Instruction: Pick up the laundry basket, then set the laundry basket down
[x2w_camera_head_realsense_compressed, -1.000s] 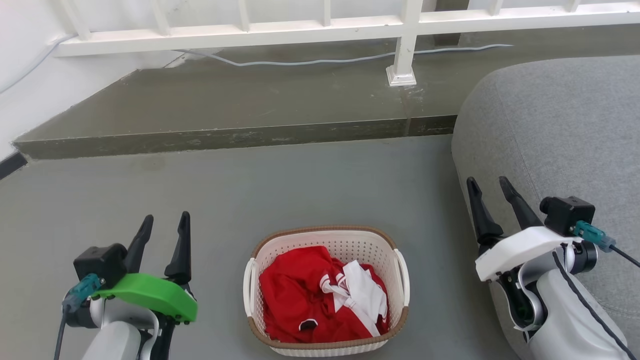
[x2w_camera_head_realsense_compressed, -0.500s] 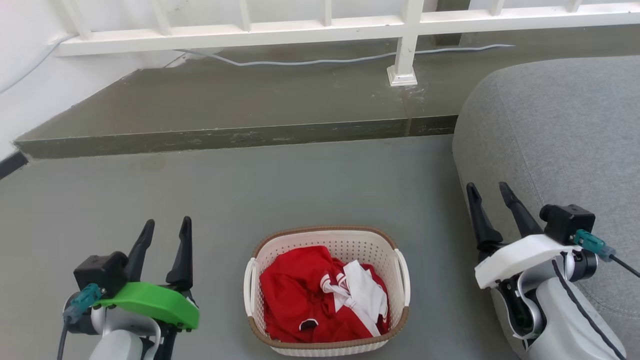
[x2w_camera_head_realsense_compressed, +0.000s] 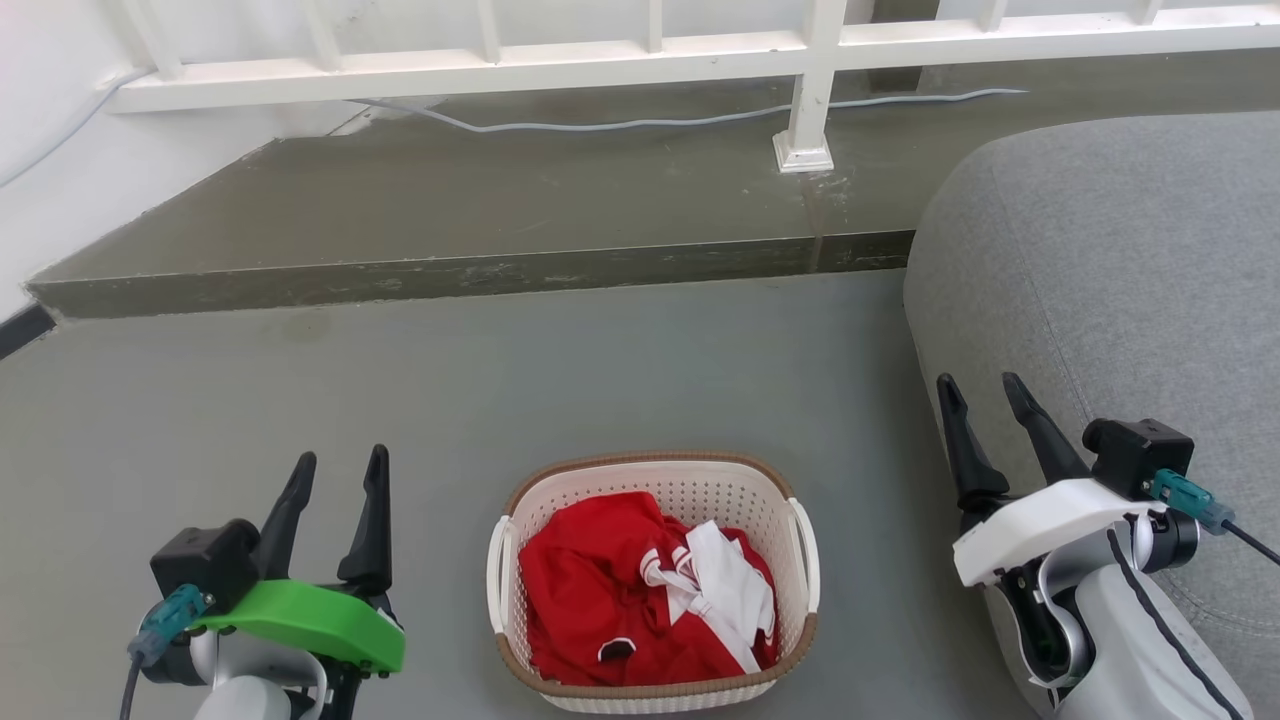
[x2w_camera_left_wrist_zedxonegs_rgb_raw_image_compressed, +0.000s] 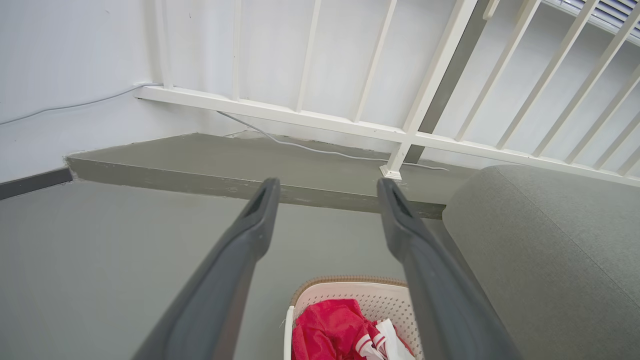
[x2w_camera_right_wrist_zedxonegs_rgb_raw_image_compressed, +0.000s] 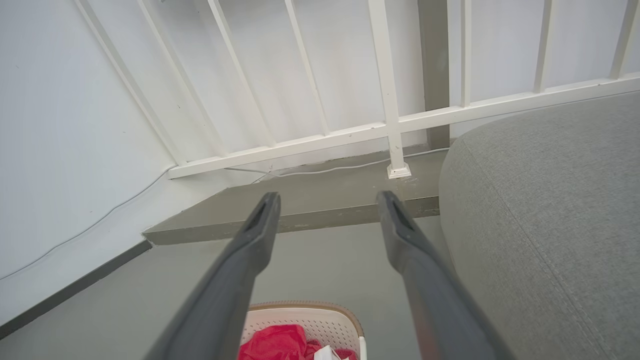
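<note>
The floor (x2w_camera_head_realsense_compressed: 560, 370) is a smooth grey surface. The laundry basket (x2w_camera_head_realsense_compressed: 700, 498) stands on it, low in the middle of the head view, between the two arms and apart from both. Inside the basket lies a red garment (x2w_camera_head_realsense_compressed: 590, 590), with a white cloth (x2w_camera_head_realsense_compressed: 735, 580) on it toward the right. The left gripper (x2w_camera_head_realsense_compressed: 341, 456) is to the left of the basket; its two dark fingers are spread with a clear gap and nothing is between them. The right gripper (x2w_camera_head_realsense_compressed: 977, 380) is to the right, also parted and empty, in front of a large grey upholstered seat (x2w_camera_head_realsense_compressed: 1120, 260) on the right side of the room. Behind the basket the floor meets a low raised step (x2w_camera_head_realsense_compressed: 450, 200) of darker, stained concrete. On this step stands a white railing (x2w_camera_head_realsense_compressed: 640, 55), and its post (x2w_camera_head_realsense_compressed: 808, 100) has a square foot. A pale cable (x2w_camera_head_realsense_compressed: 620, 124) runs along the step under the rail. At the left a white wall (x2w_camera_head_realsense_compressed: 50, 190) comes down to a dark skirting strip (x2w_camera_head_realsense_compressed: 20, 330)
</note>
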